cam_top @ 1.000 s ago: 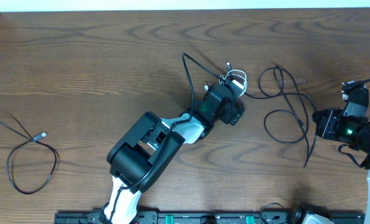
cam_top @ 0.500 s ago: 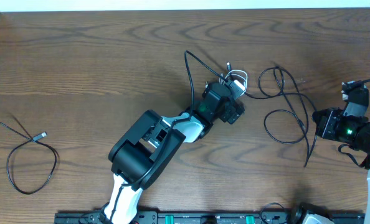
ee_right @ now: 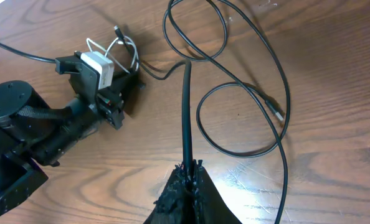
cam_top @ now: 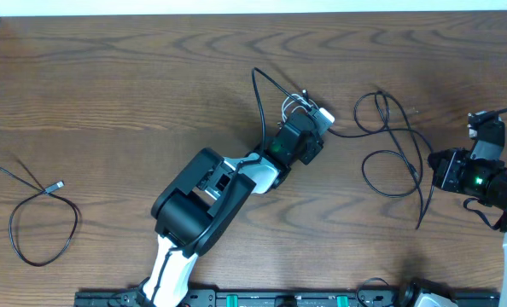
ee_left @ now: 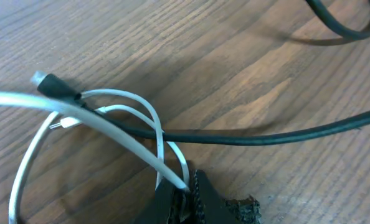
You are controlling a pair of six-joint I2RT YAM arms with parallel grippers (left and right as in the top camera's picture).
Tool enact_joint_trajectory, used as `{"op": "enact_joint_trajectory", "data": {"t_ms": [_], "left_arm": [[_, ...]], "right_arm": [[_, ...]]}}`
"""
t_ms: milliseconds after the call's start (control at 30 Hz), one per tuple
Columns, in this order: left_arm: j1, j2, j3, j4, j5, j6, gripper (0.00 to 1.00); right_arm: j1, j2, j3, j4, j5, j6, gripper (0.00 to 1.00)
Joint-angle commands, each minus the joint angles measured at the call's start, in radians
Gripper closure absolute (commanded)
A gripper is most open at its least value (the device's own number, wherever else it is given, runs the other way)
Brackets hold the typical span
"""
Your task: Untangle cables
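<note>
1. The left gripper (cam_top: 305, 124) sits near the middle of the wooden counter (cam_top: 117, 77), somewhat toward the far edge. In the left wrist view its fingertips (ee_left: 203, 196) are pressed together on the white cord (ee_left: 149, 118), which runs straight in between them.
2. The white cord lies in small loops on the wood just beyond that gripper's tip.
3. 1 thin black cord (ee_left: 266, 134) comes in from the right and threads among the white loops just ahead of the fingertips. It ends in a dark plug (ee_left: 48, 84) on the loops' left side.
4. The right gripper (ee_right: 189, 171) is by the right edge, clamped on the same black cord (ee_right: 186, 106), which runs straight out from its tips toward the left gripper.
5. The looped black cords (cam_top: 390, 145) sprawl between the 2 grippers, nearer the right edge, with their curves overlapping. 1 small plug (ee_right: 277, 112) lies on bare wood.
6. A separate black cord (cam_top: 32, 222) is coiled by the left edge, well apart from both grippers, with its USB plug (cam_top: 59, 184) beside the coil.
</note>
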Motion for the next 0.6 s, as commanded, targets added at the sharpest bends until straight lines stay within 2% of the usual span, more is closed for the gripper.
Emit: {"op": "enact_joint_trajectory", "data": {"t_ms": [0, 100, 267, 467, 567], "left_arm": [[0.010, 0.039, -0.008, -0.011, -0.210, 0.014, 0.92], [0.022, 0.039, -0.008, -0.021, -0.468, 0.014, 0.92], [0.093, 0.039, -0.008, -0.082, -0.727, 0.014, 0.93], [0.280, 0.038, -0.008, -0.253, -0.762, 0.008, 0.93], [0.359, 0.033, -0.008, -0.328, -0.772, -0.041, 0.92]], "right_arm": [[-0.001, 0.005, 0.013, -0.002, -0.003, -0.018, 0.99], [-0.001, 0.005, 0.013, -0.006, -0.003, -0.018, 0.99], [-0.001, 0.005, 0.013, -0.006, -0.003, -0.018, 0.99], [-0.001, 0.005, 0.013, -0.006, -0.003, -0.018, 0.99], [-0.001, 0.005, 0.013, -0.005, -0.003, -0.018, 0.99]]}}
